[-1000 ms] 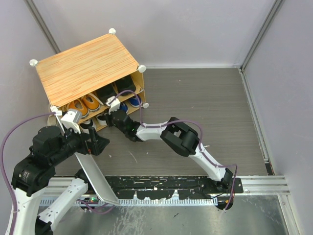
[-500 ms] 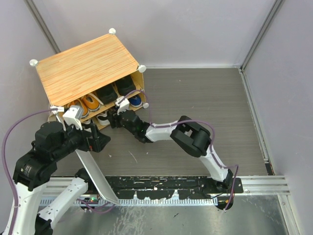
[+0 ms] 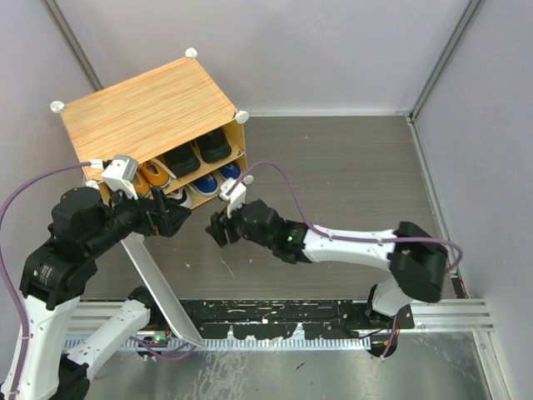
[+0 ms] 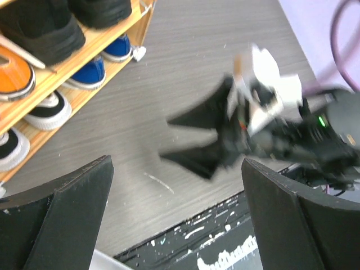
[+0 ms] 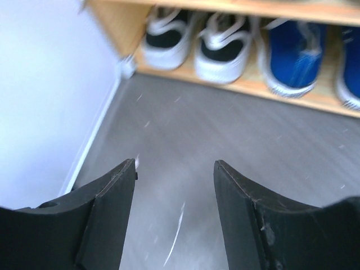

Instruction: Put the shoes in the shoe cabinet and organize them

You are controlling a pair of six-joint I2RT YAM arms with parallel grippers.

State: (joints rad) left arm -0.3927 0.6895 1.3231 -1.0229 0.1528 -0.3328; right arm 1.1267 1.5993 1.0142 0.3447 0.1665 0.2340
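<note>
**Shoes shelved, both grippers empty, door standing open**

The right gripper [image 5: 174, 216] is hovering low over the grey wood-grain table top [image 3: 350, 183], just in front of the cabinet's lower shelf. Its two black fingers are spread partway with nothing between them. The left gripper [image 4: 177, 219] is gaping wider and carrying nothing. It is hanging near the cabinet's front left corner and facing across toward the right one.

Beyond them, the boxy shoe cabinet with the striped orange-brown wood-grain top [image 3: 150, 112] is standing at the far left of the table with its front open. On the lower shelf the black-and-white lace-up sneakers [image 5: 225, 48] are sitting just beside the blue sneakers with white toe caps [image 5: 292, 53]. On the upper shelf the black sneakers [image 4: 50, 28] are sitting beside the orange sneakers with white soles [image 4: 14, 76]. No shoe is showing loose on the table in any view. The flat white door panel [image 3: 162, 292] is angling out toward the near edge, passing under the left arm.

Judging by this, the placing is looking finished, with the pairs grouped by colour, and closing the cabinet is probably what is left. That would call for one arm getting behind the panel's free edge and pushing it round. The other arm would be drawing clear of the opening meanwhile.
</note>
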